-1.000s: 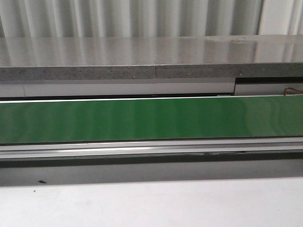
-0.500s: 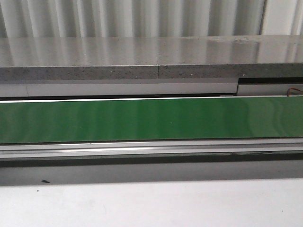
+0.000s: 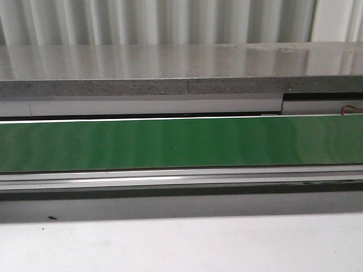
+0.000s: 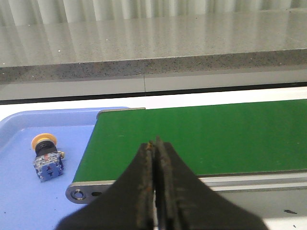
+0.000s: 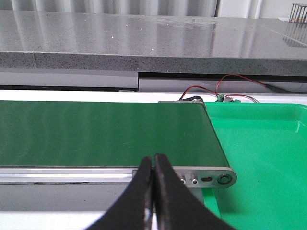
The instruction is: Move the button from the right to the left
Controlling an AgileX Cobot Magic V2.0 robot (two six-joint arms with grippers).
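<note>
The button (image 4: 46,159), with a yellow-orange cap and a blue blocky body, lies on its side in the blue tray (image 4: 29,201) in the left wrist view, beside the end of the green belt (image 4: 201,136). My left gripper (image 4: 156,143) is shut and empty, above the belt's near edge and apart from the button. My right gripper (image 5: 152,158) is shut and empty, in front of the belt's other end (image 5: 110,134). No gripper and no button show in the front view, only the belt (image 3: 181,144).
A green tray (image 5: 268,158) sits at the belt's right end, nothing showing in the part in view. Red and black wires (image 5: 225,84) run behind it. A grey stone ledge (image 3: 181,71) runs behind the belt. A white table surface (image 3: 181,243) lies in front.
The front view shifted slightly sideways and back between frames. Nothing on the belt has changed.
</note>
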